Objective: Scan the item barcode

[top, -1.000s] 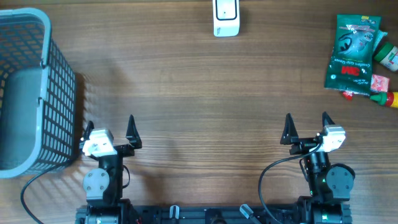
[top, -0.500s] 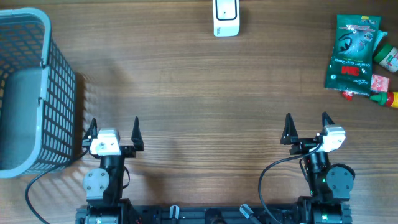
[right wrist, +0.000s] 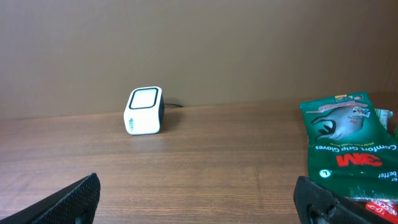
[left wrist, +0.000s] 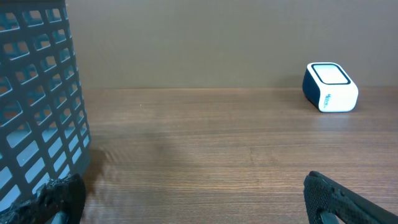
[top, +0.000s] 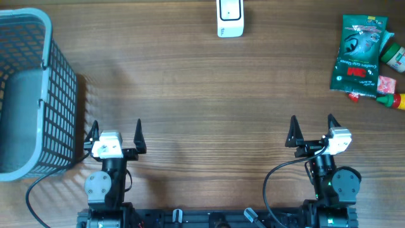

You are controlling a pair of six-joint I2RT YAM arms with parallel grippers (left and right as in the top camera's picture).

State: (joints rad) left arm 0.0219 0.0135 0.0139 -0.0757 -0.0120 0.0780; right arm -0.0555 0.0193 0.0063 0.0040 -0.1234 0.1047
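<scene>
Slight sideways shift of the left gripper away from the basket since a second ago. No change anywhere else.

Wooden table: a broad bare stretch of grain across the middle, running from the near edge at the two arm bases up to the far edge. Open room between the two grippers and ahead of each.

Left side taken up by a grey lattice basket, tall-walled, with its near corner just beside the left gripper's outer finger.

Far right corner: green glove packet, lying flat and face up, well apart from the right gripper. Printed with a dark picture of gloves, a red "3M" mark, the words "Comfort Grip Gloves" and an "L" in a circle.

Far edge, near the middle: white scanner, boxy with dark sides and a pale window on its upper face. Small print on its front, too small to read. Well apart from the packet, with bare wood between.

Crowded against the packet's right side: a green-and-white pack cut by the frame, a red sachet, and a red and yellow tube-like thing at the lower corner.

Both grippers raised well above the table at the near edge, jaws spread wide, gripping nothing.
</scene>
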